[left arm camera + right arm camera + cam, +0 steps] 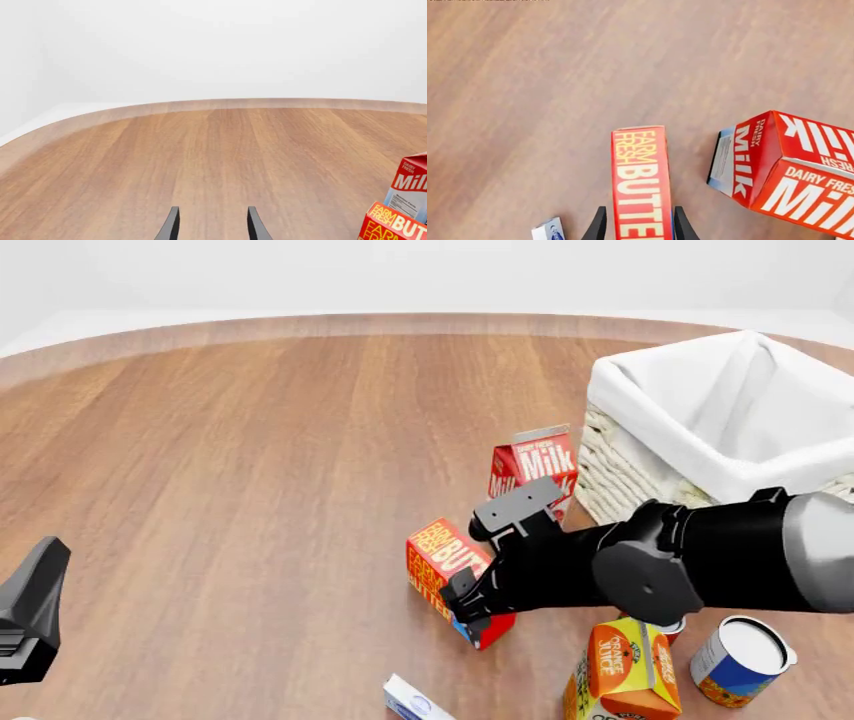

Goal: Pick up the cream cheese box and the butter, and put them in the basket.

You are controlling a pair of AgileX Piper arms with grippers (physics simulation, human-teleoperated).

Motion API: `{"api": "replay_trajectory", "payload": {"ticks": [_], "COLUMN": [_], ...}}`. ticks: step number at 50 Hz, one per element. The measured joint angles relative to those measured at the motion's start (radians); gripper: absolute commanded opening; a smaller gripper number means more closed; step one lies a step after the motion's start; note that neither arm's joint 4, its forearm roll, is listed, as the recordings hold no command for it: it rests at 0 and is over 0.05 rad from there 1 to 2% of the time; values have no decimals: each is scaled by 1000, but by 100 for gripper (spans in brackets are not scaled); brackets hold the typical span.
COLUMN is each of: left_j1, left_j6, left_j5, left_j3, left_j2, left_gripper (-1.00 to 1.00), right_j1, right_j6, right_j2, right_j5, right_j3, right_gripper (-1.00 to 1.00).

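Observation:
The butter (pixel 441 562) is a red and orange carton lying on the wooden table, just in front of the milk carton. My right gripper (pixel 639 226) is open and straddles the near end of the butter (pixel 640 175), one finger close on each side. The cream cheese box (pixel 414 703), small and white with a blue mark, lies at the near table edge; it also shows as the cream cheese box (pixel 549 231) beside the right fingers. The basket (pixel 667 380), cream woven with white lining, stands at the far right. My left gripper (pixel 212 226) is open over bare table at the near left, holding nothing.
A red milk carton (pixel 537 465) stands between the butter and the basket. An orange juice carton (pixel 622 672) and a tin can (pixel 741 660) stand at the near right, under the right arm (pixel 694 560). The curved table edge (pixel 200 106) lies ahead of the left gripper.

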Motion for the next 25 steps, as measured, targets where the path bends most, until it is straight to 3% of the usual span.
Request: {"api": "replay_trajectory", "payload": {"ticks": [25], "left_j1": [0], "left_j6": [0], "left_j5": [0], "left_j3": [0], "left_j2": [0], "left_gripper": [100], "right_j1": [0], "right_j6": [20], "right_j2": [27], "right_j5": [-48], "right_j3": [19], "right_gripper": [100]}}
